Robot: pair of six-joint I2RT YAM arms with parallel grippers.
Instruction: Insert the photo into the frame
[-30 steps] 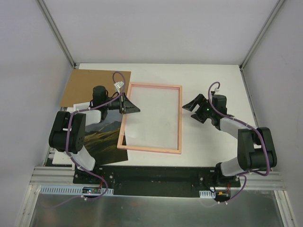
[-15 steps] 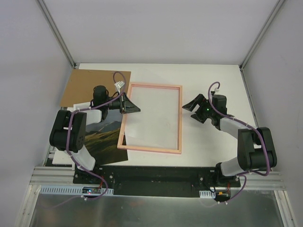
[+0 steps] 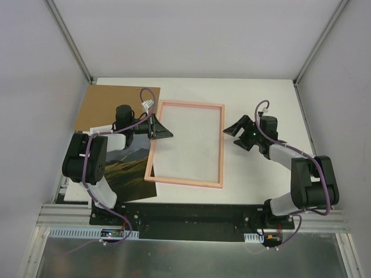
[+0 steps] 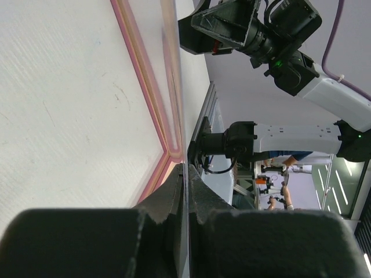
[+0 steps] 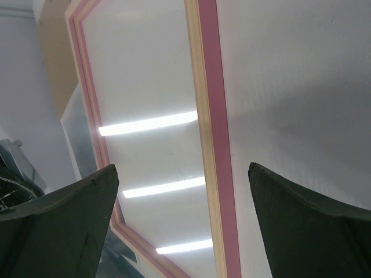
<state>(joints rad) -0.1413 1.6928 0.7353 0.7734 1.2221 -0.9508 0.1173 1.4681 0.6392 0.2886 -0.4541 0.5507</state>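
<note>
The left fingers are pinching the edge of a thin clear sheet above the left rail of the frame, which is lying on the white worktop. The right fingers are hovering spread wide just beside the frame's right rail, holding nothing. The photo is lying face up left of the frame, partly under the left arm, with the frame's near-left corner overlapping it.

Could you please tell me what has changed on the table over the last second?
The left gripper, shut on a thin clear sheet above the frame's left rail, edged slightly right, and that side of the frame shifted right with it. The right gripper stayed open beside the frame's right rail. The photo and the cardboard board did not move.
</note>
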